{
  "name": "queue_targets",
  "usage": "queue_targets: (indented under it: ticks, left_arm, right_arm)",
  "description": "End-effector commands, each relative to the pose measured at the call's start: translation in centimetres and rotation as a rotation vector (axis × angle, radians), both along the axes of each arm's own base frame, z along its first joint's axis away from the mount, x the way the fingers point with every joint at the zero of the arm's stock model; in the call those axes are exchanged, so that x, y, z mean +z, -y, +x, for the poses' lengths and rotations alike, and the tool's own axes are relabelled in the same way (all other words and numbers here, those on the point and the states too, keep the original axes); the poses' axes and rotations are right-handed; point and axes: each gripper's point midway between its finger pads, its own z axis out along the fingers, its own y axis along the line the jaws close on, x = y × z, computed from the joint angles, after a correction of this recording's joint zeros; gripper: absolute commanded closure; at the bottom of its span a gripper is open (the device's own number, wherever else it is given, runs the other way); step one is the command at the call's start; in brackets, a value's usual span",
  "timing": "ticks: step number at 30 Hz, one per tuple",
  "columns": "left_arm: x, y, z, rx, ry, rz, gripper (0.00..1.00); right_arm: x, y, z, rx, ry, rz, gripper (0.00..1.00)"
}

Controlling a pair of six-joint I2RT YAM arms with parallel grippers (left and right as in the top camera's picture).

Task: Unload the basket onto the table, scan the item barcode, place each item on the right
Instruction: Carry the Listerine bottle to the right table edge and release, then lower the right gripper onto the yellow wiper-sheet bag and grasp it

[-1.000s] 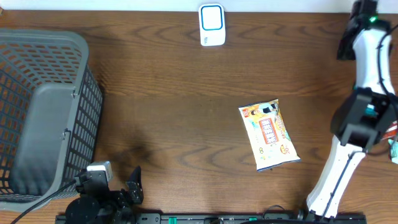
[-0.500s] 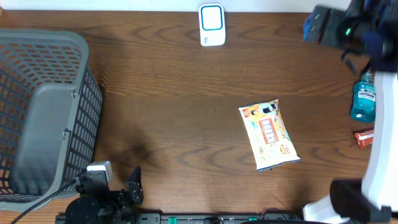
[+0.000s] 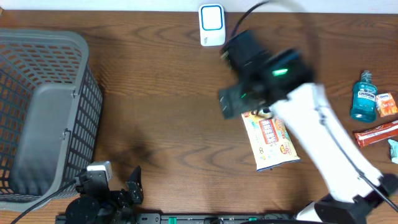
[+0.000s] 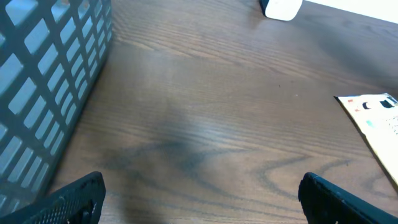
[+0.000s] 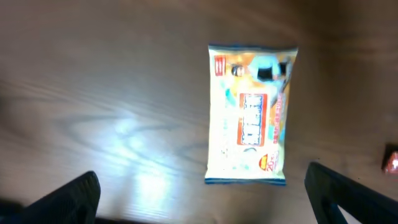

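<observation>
Our right gripper (image 5: 206,196) hangs spread wide over the snack packet (image 5: 252,115); our left gripper (image 4: 202,202) gapes empty beside the basket (image 4: 43,87). The scanner (image 3: 212,25) stands well beyond.

The left arm (image 3: 99,200) lies folded low at the near edge of the overhead view; the left end effector (image 4: 208,205) has both dark fingers (image 4: 74,198) spread wide, nothing between them. The right arm (image 3: 323,137), a white link rising from the near right corner, stretches diagonally toward the centre, its dark wrist (image 3: 258,74) blurred; the right end effector (image 5: 205,199) points downward, jaws wide apart and empty.
</observation>
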Motion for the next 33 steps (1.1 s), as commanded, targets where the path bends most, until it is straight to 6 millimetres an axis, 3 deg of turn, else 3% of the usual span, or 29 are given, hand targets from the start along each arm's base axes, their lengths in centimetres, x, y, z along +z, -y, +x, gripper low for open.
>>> queue_targets:
  ticks: [1, 5, 9, 16, 21, 25, 26, 27, 29, 30, 33]
  left_arm:
    - [0.1, 0.0, 0.0, -0.011, 0.005, 0.014, 0.01]
    - [0.1, 0.0, 0.0, -0.011, 0.005, 0.014, 0.01]
    - [0.1, 0.0, 0.0, -0.011, 0.005, 0.014, 0.01]
    - [0.1, 0.0, 0.0, -0.011, 0.005, 0.014, 0.01]
    - [0.1, 0.0, 0.0, -0.011, 0.005, 0.014, 0.01]
    - [0.1, 0.0, 0.0, -0.011, 0.005, 0.014, 0.01]
    - [0.1, 0.0, 0.0, -0.011, 0.005, 0.014, 0.01]
    - [0.1, 0.0, 0.0, -0.011, 0.005, 0.014, 0.01]
    - [0.1, 0.0, 0.0, -0.011, 0.005, 0.014, 0.01]
    - [0.1, 0.0, 0.0, -0.011, 0.005, 0.014, 0.01]
    - [0.1, 0.0, 0.0, -0.011, 0.005, 0.014, 0.01]
  right_arm:
    - [-4.1, 1.9, -0.4, -0.085, -0.002, -0.136, 0.01]
    - [-9.7, 2.1, -0.3, -0.064, -0.022, -0.149, 0.01]
    - [-13.6, 2.6, -0.8, -0.011, -0.033, -0.170, 0.01]
    - [-17.9, 5.9, -2.3, -0.098, -0.091, -0.197, 0.01]
    - [-20.7, 5.6, -2.6, -0.124, -0.135, -0.061, 0.01]
    - [-22.5, 6.6, -3.6, -0.200, -0.176, -0.014, 0.04]
    - [-22.9, 6.8, -3.9, -0.229, -0.185, -0.001, 0.12]
    - [-23.3, 6.9, -4.2, -0.255, -0.201, 0.024, 0.33]
    - [-24.0, 6.4, -4.7, -0.274, -0.232, 0.089, 0.56]
    - [-24.2, 5.9, -4.9, -0.275, -0.245, 0.125, 0.63]
    - [-24.0, 3.2, -4.8, -0.201, -0.263, 0.260, 0.72]
